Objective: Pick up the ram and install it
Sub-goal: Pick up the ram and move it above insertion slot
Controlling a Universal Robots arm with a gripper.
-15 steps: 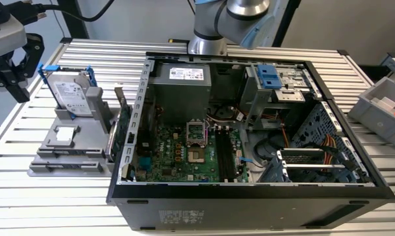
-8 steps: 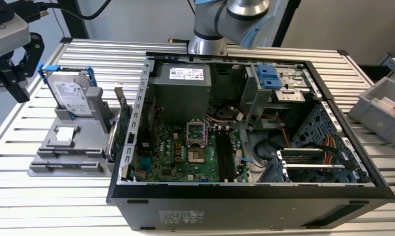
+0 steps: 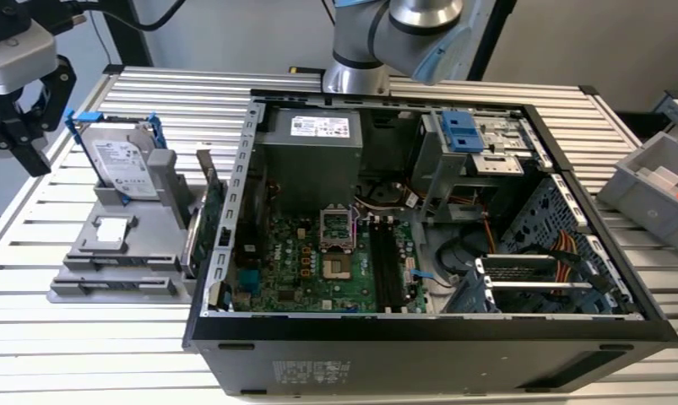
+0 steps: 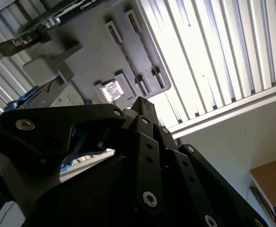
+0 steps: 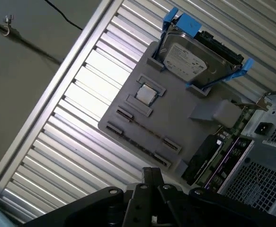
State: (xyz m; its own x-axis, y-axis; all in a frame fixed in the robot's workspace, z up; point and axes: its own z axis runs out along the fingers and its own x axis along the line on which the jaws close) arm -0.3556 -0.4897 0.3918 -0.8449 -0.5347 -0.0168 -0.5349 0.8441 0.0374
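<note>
My gripper (image 3: 21,118) hangs at the exterior view's far left, above the table edge and to the left of the grey parts holder (image 3: 119,270). Its black body (image 5: 149,201) shows in both wrist views (image 4: 128,161), looking down on the holder. The holder's long narrow slots (image 5: 145,137) look bare. I cannot pick out the ram with certainty. A long dark strip stands in the memory slots (image 3: 382,261) beside the processor socket in the open computer case (image 3: 429,325), and nothing shows in the gripper.
On the holder stand a silver hard drive in a blue frame (image 3: 122,164) and a green expansion card (image 3: 209,221), and a small square chip (image 5: 146,94) lies flat on it. A grey bin (image 3: 659,190) sits at the exterior view's right. The slatted table (image 3: 79,346) carries everything.
</note>
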